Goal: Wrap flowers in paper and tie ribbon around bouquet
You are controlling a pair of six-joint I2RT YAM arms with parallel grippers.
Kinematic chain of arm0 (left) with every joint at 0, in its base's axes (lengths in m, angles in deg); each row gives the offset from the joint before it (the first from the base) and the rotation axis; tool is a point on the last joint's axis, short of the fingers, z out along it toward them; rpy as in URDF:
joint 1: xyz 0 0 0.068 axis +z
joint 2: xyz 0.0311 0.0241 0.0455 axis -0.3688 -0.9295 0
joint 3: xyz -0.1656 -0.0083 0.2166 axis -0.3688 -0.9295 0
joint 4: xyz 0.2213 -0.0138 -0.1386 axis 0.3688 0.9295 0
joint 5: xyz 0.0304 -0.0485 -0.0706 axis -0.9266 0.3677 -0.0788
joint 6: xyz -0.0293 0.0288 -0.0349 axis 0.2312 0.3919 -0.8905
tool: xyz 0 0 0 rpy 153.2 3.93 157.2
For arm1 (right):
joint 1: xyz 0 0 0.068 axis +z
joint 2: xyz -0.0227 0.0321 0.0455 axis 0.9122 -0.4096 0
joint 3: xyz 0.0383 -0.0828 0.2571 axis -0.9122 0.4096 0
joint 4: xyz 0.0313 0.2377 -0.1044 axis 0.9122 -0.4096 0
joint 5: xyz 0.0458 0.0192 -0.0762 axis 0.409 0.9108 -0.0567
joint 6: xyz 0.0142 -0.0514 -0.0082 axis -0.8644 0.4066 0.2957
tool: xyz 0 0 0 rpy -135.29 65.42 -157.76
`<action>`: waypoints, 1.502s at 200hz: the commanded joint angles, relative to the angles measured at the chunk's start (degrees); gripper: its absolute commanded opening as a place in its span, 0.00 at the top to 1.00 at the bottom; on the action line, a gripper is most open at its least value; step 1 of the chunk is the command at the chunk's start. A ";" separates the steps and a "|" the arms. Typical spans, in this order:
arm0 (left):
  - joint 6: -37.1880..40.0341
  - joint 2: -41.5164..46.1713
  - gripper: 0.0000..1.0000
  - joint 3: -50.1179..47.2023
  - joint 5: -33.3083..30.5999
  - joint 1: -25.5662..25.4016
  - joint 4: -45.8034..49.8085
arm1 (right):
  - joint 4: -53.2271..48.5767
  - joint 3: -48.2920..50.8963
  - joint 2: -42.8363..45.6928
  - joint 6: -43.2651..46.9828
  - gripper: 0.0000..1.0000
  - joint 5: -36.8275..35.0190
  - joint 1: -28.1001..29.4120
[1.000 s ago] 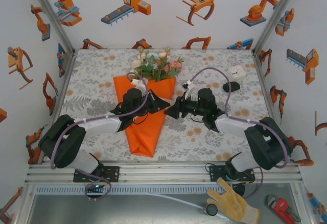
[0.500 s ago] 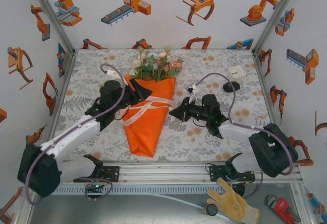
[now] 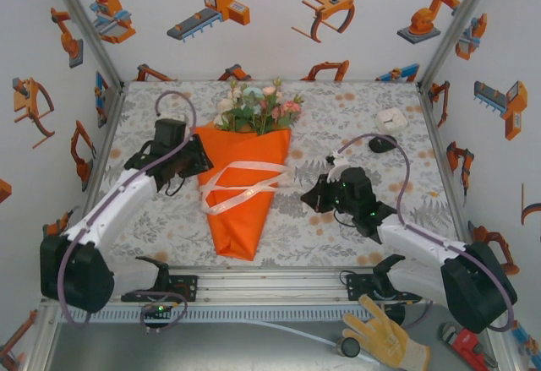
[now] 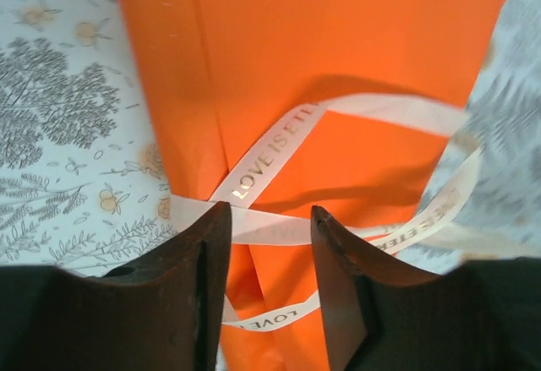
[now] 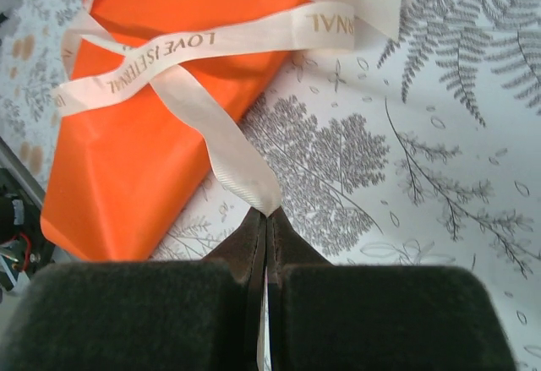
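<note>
Mid-tying, pinches ribbon tail [image 5: 241, 172] in shut right jaws, with left jaws half-open, empty, at ten o'clock of bouquet [image 3: 243, 215]; probably needs cinching next.

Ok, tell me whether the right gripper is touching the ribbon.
Touching. In the right wrist view the ribbon tapers down into the right gripper, whose jaws are shut on its end; a pale sliver of it shows between them.
</note>
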 commanded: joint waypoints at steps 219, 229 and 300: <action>17.39 -18.56 0.68 12.37 -5.69 -4.94 -1.05 | -7.73 -2.31 3.26 0.99 1.00 -4.69 0.09; 16.87 -18.33 0.71 12.39 -5.60 -4.08 -0.81 | -8.73 -2.10 3.86 0.77 1.00 -6.16 0.05; 18.99 -21.90 0.46 13.71 4.57 -1.54 1.76 | -6.65 -1.53 3.85 0.27 1.00 -5.17 0.08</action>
